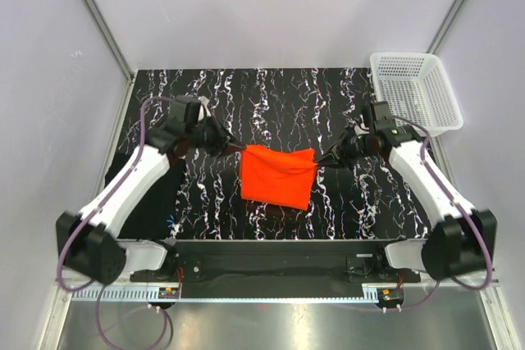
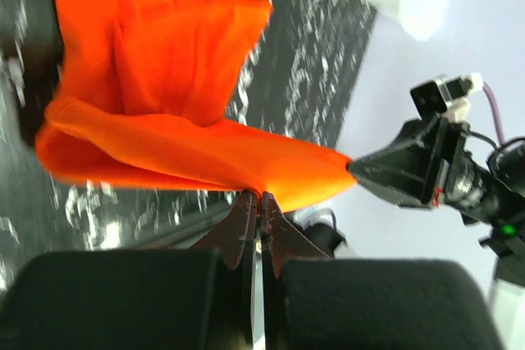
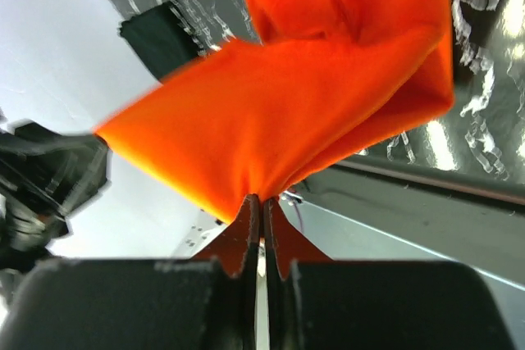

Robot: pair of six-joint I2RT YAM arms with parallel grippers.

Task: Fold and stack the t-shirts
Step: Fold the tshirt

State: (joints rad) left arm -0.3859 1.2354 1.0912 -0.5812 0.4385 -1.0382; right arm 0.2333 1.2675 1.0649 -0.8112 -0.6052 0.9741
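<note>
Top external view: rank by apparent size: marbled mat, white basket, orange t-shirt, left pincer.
1. marbled mat, by far the largest.
2. white basket and orange t-shirt: these look about alike, so they are not ranked.
3. left pincer, smallest, shut on the shirt's corner.

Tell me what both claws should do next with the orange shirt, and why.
Probably move both away from the arm bases and lower, laying the held edge over the far hem. The left claw and right claw each pinch a corner of the orange t-shirt, holding that edge taut above the mat.
</note>
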